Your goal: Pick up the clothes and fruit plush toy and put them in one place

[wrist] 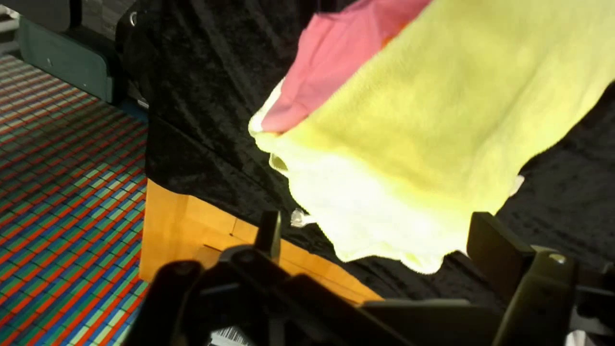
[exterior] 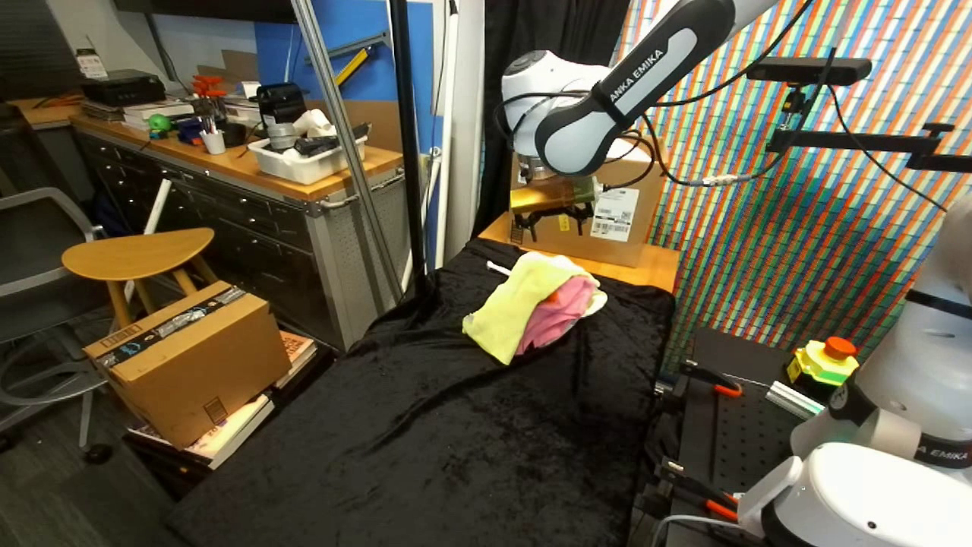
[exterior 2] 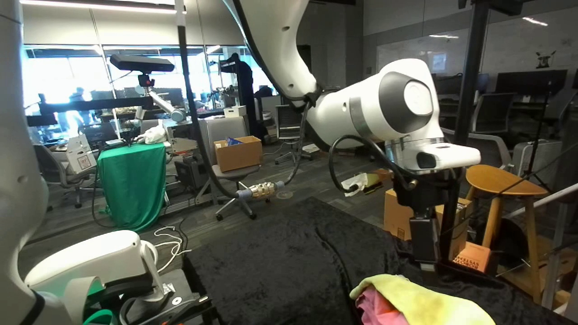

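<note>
The hand [exterior: 554,222], spread wide and empty, hangs above, near one end of the pale yellow-green garment [exterior: 509,308], whose length runs away from it over the pink-red garment [exterior: 558,317] on the black-draped worktop [exterior: 456,433].

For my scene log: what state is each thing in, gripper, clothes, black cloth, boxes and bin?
Gripper: open, holding nothing
Pink garment: crumpled, partly covered
Yellow garment: draped over the pink one
Black cloth: spread out, wrinkled
Taped box: shut
Chair box: open
White bin: open, filled
</note>
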Robot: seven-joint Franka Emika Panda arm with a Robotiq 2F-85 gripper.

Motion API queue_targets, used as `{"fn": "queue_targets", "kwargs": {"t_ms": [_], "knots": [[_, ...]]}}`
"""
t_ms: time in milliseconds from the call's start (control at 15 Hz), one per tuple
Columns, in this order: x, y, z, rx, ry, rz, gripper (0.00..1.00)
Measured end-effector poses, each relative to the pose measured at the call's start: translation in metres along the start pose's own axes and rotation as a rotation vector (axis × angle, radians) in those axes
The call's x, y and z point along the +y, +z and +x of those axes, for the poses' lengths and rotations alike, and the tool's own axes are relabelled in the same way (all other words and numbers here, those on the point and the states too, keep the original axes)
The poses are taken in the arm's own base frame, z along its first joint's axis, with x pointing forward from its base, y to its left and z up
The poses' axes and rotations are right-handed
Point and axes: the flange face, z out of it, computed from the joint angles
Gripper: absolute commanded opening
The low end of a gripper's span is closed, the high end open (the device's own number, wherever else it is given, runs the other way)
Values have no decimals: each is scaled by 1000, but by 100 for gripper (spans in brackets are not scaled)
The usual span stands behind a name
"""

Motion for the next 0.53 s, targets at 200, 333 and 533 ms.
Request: {"fn": "queue_targets", "kwargs": {"t_ms": [200, 333, 533], "knots": [[4, -6, -47, -14, -165, -3, 100], [16, -9, -74, -23, -277, -5, 100], [43, -11, -102, -38, -438, -10, 100]]}}
